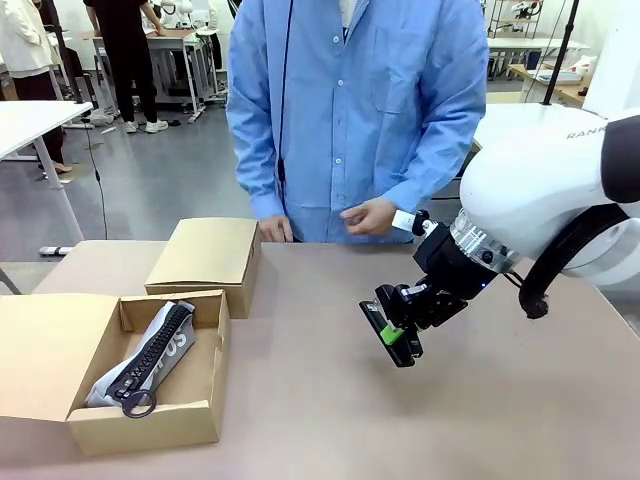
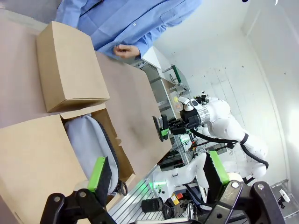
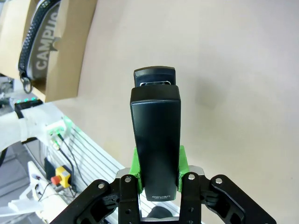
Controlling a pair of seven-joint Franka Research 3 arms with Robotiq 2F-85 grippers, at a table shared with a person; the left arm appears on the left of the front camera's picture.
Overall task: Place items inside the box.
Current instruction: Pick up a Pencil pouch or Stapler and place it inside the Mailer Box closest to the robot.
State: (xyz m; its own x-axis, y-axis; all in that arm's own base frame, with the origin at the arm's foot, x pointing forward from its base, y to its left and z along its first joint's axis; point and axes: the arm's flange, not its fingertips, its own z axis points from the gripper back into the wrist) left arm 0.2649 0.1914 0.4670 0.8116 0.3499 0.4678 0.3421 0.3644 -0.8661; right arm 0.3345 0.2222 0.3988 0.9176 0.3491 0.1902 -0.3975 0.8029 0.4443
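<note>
**Stapler in the grip, box to the left**

We saw the right gripper [image 1: 395,333] clamped on the rear of the black stapler [image 3: 155,130], holding it above the table [image 1: 330,420], well apart from the open box [image 1: 150,425]. The pouch lettered CAMPUS [image 3: 44,53] lay inside the box. The left gripper [image 2: 156,165] hung wide open and empty off to the side. We judged the carry should clear the near wall, then go low beside the pouch before letting go.

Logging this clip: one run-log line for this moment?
right tool: shut on black stapler | left tool: open | box: open, CAMPUS pouch inside
</note>
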